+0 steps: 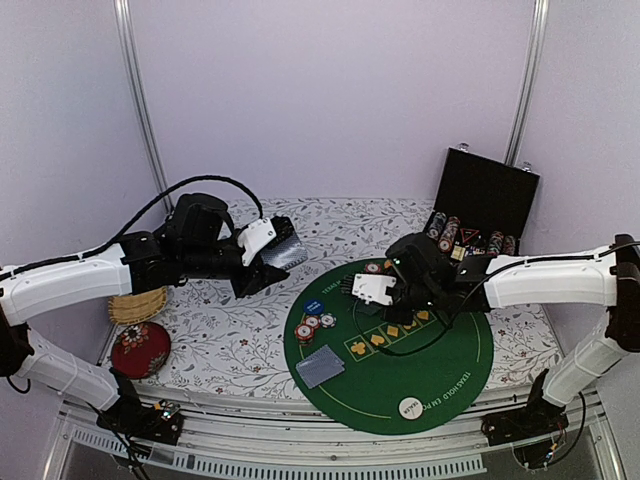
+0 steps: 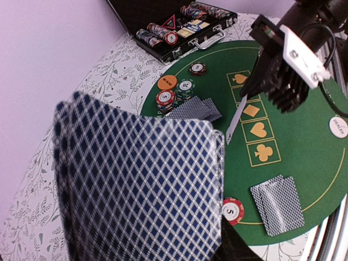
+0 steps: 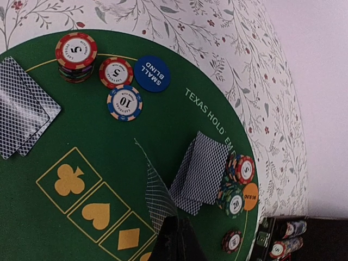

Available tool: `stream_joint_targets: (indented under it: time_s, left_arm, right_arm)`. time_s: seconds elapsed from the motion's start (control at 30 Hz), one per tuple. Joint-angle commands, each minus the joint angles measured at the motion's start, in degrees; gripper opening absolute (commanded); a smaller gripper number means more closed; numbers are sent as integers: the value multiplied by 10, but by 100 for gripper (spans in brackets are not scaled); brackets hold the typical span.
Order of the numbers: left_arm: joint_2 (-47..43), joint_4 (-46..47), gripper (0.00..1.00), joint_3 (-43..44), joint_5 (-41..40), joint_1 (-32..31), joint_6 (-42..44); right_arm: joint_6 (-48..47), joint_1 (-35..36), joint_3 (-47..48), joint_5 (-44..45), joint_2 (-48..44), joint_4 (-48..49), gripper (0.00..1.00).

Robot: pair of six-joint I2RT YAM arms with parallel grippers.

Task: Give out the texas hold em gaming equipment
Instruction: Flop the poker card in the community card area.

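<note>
White tube links, black joint housings on left arm; thin black cable arcs behind claw. White bracket backs left gripper. Same white-black build on right arm. Right gripper: white plate behind claw, two screws, black ribbed block.

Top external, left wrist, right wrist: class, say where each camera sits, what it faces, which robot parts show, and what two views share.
Top external: above, behind the bases, looking down on the mat; left arm and right arm show.
Left wrist: on the left arm, facing across the mat to the chip case and right gripper, past its held deck.
Right wrist: on the right arm, looking down at the mat; fingers pinch one card.
Shared: both wrist views show the orange disc.
</note>
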Motion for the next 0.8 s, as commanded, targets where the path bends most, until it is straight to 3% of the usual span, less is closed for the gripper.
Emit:
stream_joint_targets:
  time_s: [0.0, 0.17, 0.5, 0.77]
  left_arm:
    - [-7, 14, 45, -6, 0, 0, 4]
    - [-7, 14, 45, -6, 0, 0, 4]
    - [-5, 14, 45, -7, 0, 0, 4]
    - [-5, 13, 45, -7, 1, 0, 4]
  right_arm:
    - [-91, 19, -9, 42, 38, 112, 2]
    - [-126, 44, -35, 44, 70, 124, 2]
    - [-150, 78, -64, -37, 103, 37, 2]
    - [-166, 80, -81, -54, 105, 22, 2]
